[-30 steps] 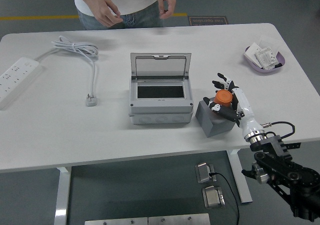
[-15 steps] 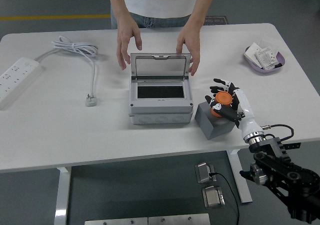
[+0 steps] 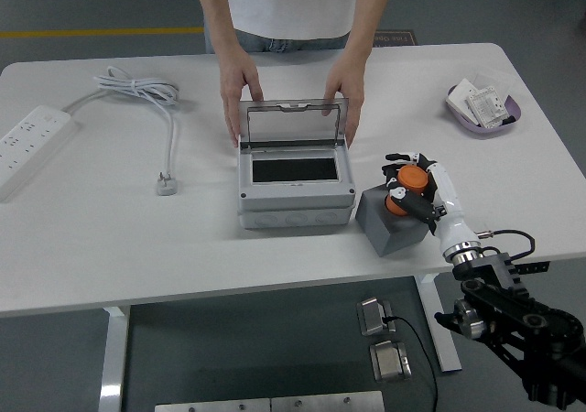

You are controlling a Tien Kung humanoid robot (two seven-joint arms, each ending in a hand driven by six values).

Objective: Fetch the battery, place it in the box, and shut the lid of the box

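An orange battery (image 3: pixel 408 188) sits on top of a dark grey block (image 3: pixel 392 222) right of the box. My right hand (image 3: pixel 410 185), white with black fingers, is curled around the battery from the right. The grey box (image 3: pixel 294 181) stands at the table's middle with its clear lid (image 3: pixel 293 121) raised at the back. A person's two hands (image 3: pixel 240 92) grip the lid's left and right edges. My left arm is out of view.
A white power strip (image 3: pixel 29 143) with its coiled cable and plug (image 3: pixel 168 184) lies at the left. A purple dish (image 3: pixel 484 108) with white parts sits at the far right. The table's near edge runs just in front of the grey block.
The person stepped up to the table and took hold of the lid's sides. My right hand has closed tighter on the battery and shifted slightly left.
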